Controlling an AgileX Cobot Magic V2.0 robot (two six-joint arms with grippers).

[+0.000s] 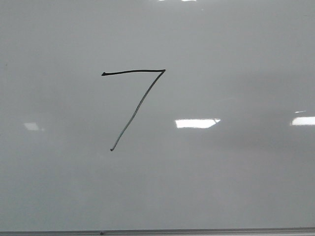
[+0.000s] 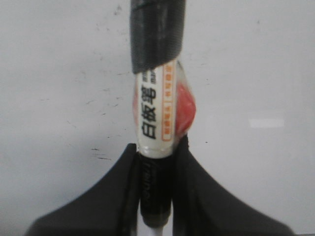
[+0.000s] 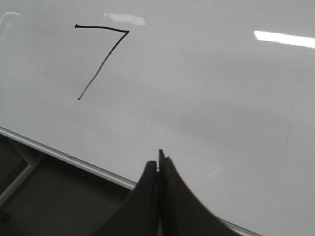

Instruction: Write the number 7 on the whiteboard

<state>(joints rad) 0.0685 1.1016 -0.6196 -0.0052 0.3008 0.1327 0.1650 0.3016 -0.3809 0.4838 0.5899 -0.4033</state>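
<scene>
Only the grippers of the robot show. The left gripper (image 2: 156,196) has two matte black fingers (image 2: 103,201), broad at the base and curving inward to narrow tips, one at 7 o'clock and one at 5 o'clock (their surface looks smooth, with no screws or markings in sight). The right gripper (image 3: 158,169) has the same black, horn-shaped fingers (image 3: 179,206), tapering to thin points toward 12 o'clock.

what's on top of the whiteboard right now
On the whiteboard: a black number 7, plus light glare. In the left wrist view, the left gripper clamps a marker; its tip is uncovered.
</scene>
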